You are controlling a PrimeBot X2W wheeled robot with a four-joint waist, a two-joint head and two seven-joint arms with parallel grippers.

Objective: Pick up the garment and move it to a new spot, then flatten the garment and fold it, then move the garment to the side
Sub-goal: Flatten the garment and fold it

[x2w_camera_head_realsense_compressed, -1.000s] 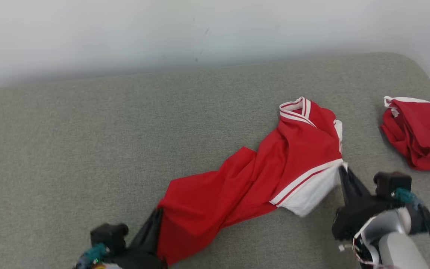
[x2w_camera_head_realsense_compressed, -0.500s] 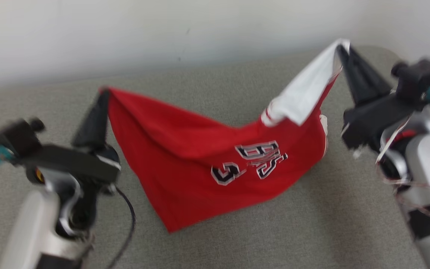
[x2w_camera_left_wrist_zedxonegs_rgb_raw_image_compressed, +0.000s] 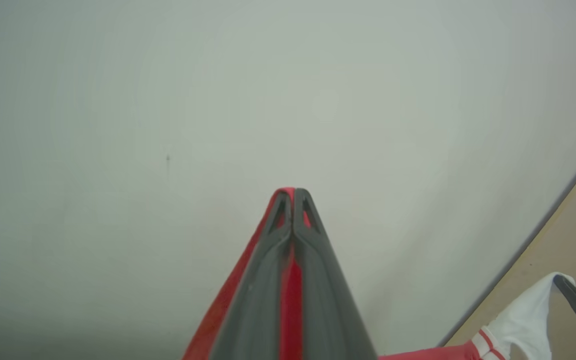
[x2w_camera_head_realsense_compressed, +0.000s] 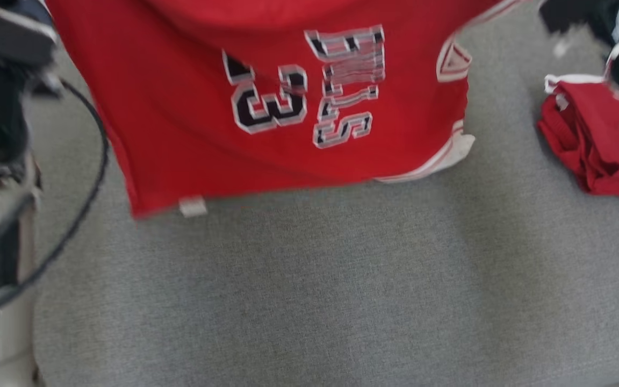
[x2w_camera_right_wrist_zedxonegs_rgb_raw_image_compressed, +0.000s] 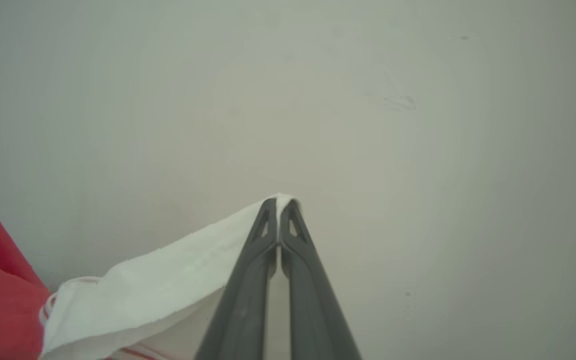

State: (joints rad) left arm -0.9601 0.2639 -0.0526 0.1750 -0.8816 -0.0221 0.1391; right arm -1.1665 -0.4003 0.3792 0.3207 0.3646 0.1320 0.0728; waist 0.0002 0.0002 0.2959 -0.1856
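Raised higher than before, the red printed fabric jersey (x2w_camera_head_realsense_compressed: 180, 134) hangs spread over the grey cushion (x2w_camera_head_realsense_compressed: 309, 279). Left gripper (x2w_camera_left_wrist_zedxonegs_rgb_raw_image_compressed: 293, 192) pinches its red cloth, right gripper (x2w_camera_right_wrist_zedxonegs_rgb_raw_image_compressed: 279, 201) its white trim.

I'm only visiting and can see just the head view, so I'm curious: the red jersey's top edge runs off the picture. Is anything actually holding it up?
Observer: Yes. The left wrist view shows the left tool pinched shut on a red edge of the jersey.
Operator: And the other side?
Observer: The right wrist view shows the right tool shut on a white part of the same jersey.
Operator: What lies beyond the tips?
Observer: A plain pale wall, seen in both wrist views.
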